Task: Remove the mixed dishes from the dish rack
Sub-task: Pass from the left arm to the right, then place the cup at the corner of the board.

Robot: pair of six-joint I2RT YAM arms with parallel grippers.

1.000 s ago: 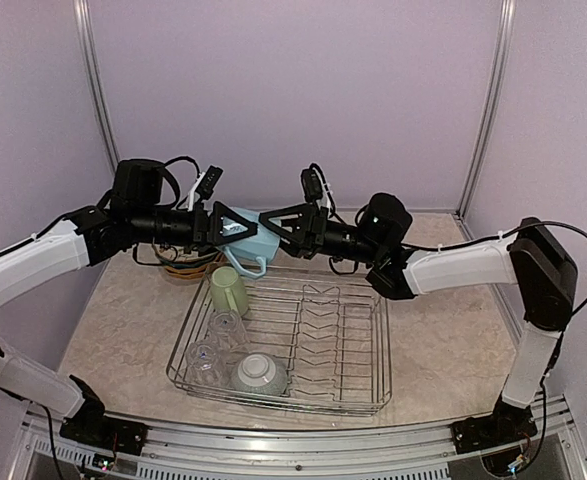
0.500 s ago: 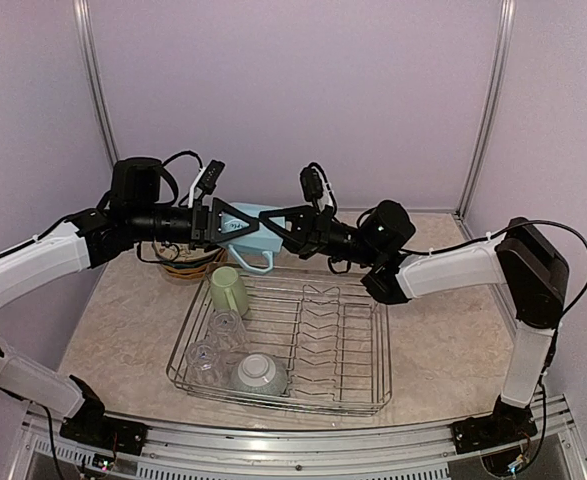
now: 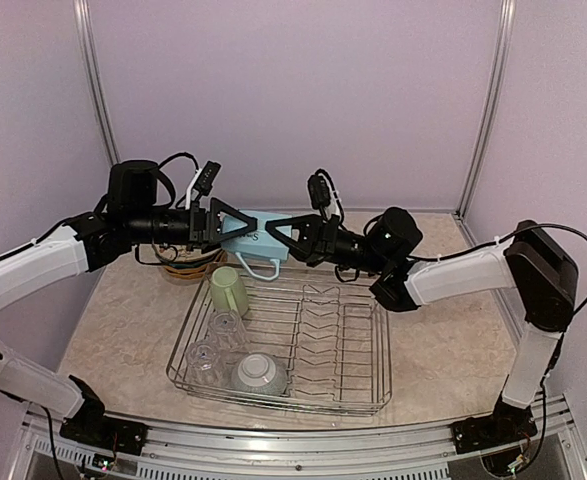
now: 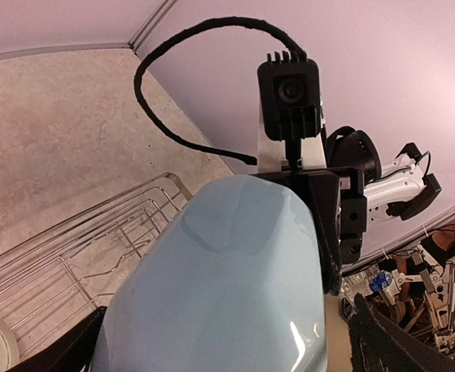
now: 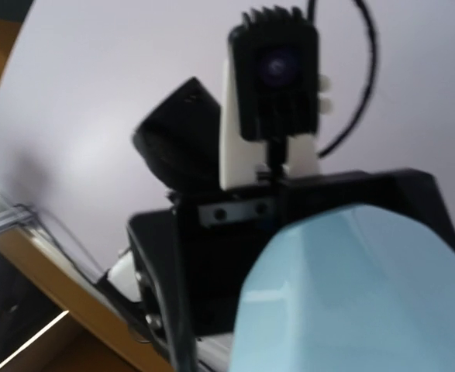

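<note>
The light blue mug (image 3: pixel 254 242) hangs in the air over the far rim of the dish rack (image 3: pixel 333 398), between both grippers. My right gripper (image 3: pixel 279 238) is shut on it; one of its fingers lies along the mug's side in the left wrist view (image 4: pixel 329 232). My left gripper (image 3: pixel 235 226) stands open around the mug (image 4: pixel 227 294), with a gap showing at one finger (image 4: pixel 382 341). The mug fills the lower right of the right wrist view (image 5: pixel 367 294). In the rack's left part sit a pale green mug (image 3: pixel 229 290), two clear glasses (image 3: pixel 225 328) and a grey-green bowl (image 3: pixel 260 373).
A stack of plates (image 3: pixel 185 266) lies on the table behind the rack's left corner, mostly hidden under my left arm. The rack's right half holds only upright prongs (image 3: pixel 323 320). Walls close in the table at the back and both sides.
The right gripper and the light blue mug have shifted slightly to the right. The right arm's elbow has moved right.
</note>
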